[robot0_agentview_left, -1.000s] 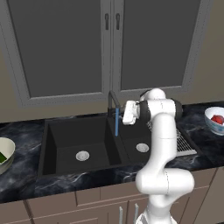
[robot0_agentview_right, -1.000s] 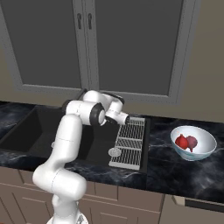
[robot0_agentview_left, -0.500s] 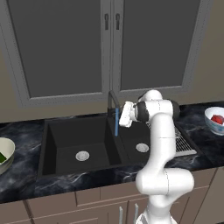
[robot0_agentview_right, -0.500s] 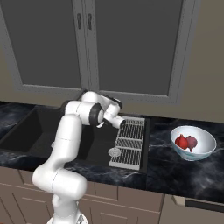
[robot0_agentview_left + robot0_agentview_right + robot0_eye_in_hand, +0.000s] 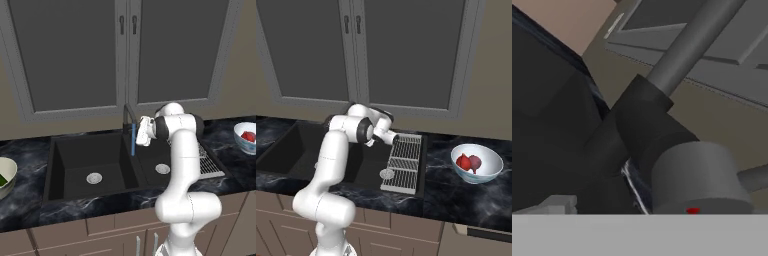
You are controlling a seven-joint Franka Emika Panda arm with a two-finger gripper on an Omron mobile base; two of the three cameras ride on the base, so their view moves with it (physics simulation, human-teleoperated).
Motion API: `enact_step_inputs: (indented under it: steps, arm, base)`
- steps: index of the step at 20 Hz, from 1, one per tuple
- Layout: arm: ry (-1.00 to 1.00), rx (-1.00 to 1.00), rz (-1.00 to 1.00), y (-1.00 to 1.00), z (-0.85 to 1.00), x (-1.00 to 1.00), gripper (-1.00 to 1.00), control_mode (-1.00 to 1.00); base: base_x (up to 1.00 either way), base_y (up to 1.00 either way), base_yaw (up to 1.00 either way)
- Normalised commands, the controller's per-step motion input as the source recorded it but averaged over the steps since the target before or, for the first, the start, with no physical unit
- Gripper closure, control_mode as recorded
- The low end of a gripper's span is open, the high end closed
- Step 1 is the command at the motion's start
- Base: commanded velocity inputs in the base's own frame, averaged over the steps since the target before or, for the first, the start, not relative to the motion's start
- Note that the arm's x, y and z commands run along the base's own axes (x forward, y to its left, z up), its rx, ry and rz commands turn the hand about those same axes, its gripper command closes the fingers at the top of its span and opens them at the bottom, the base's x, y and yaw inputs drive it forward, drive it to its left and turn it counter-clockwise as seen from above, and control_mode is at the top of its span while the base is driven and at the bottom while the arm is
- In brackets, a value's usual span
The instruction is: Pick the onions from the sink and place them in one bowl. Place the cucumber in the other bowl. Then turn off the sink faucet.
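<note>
With both onions (image 5: pixel 469 162) already in the white bowl (image 5: pixel 495 170), faucet (image 5: pixel 128 119) shut-off is in hand — gripper (image 5: pixel 140 132) just beside it, claw state unreadable; next: push the handle.

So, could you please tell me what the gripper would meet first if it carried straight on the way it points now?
Most likely the faucet: the hand view looks straight at its dark base, very close. In the left base view the gripper sits right beside it, though the exact gap is unclear.
</note>
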Motion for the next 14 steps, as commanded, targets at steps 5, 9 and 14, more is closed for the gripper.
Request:
enact_step_inputs:
  steps: [5, 9, 14]
  arm:
    - [-0.12, -0.54, 0.09, 0.97, 0.56, 0.69, -1.0, -1.0]
    - [-0.03, -0.75, 0.0, 1.0, 0.53, 0.76, -1.0, -1.0]
    - [-0.07, -0.78, 0.0, 1.0, 0.47, 0.69, -1.0, -1.0]
  base:
    - [0.0, 0.0, 0.0]
    - [0.0, 0.0, 0.0]
    - [0.0, 0.0, 0.0]
